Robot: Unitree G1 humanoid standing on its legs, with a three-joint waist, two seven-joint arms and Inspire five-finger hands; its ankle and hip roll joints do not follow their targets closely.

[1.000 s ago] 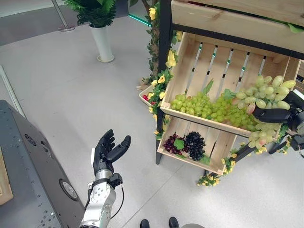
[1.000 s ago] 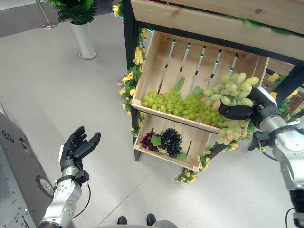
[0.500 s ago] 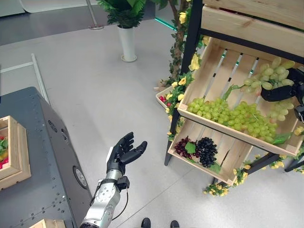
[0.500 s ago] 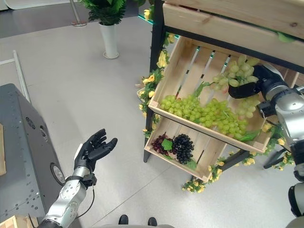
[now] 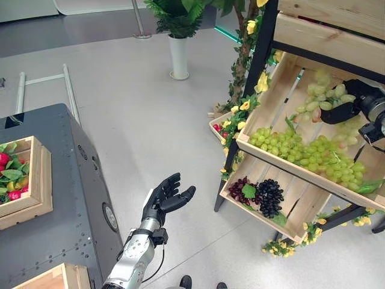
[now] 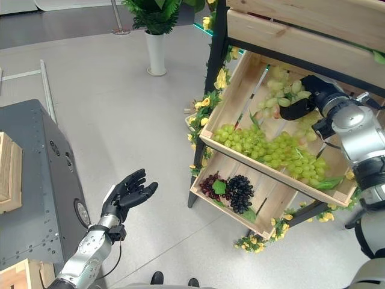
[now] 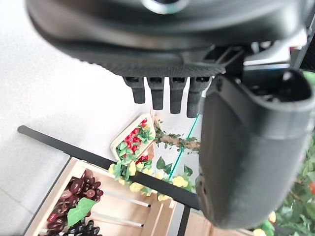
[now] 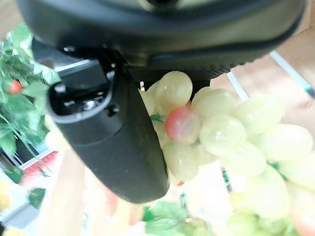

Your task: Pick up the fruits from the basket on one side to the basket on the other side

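My right hand (image 5: 356, 106) is shut on a bunch of pale green grapes (image 5: 326, 99), held in the air over the back of the upper wooden crate (image 5: 264, 103) on the rack. Seen from the right wrist, the bunch (image 8: 221, 140) hangs beside the thumb (image 8: 115, 147), with one reddish grape in it. More green grapes (image 5: 301, 150) lie in that crate. The lower crate (image 5: 255, 209) holds dark grapes (image 5: 264, 192). My left hand (image 5: 163, 198) hovers open and palm sideways over the floor, its fingers (image 7: 162, 91) straight and holding nothing.
A grey table (image 5: 66, 198) stands at the left with a wooden crate (image 5: 24, 208) of red and green fruit on it. A small crate of red fruit (image 5: 220, 124) sits on the floor by the rack's black post. A potted plant (image 5: 178, 36) stands behind.
The camera has swung left, bringing the grey table and its crate into view. My right hand has carried the grape bunch from the crate's front right edge over its back. The left hand stays open.
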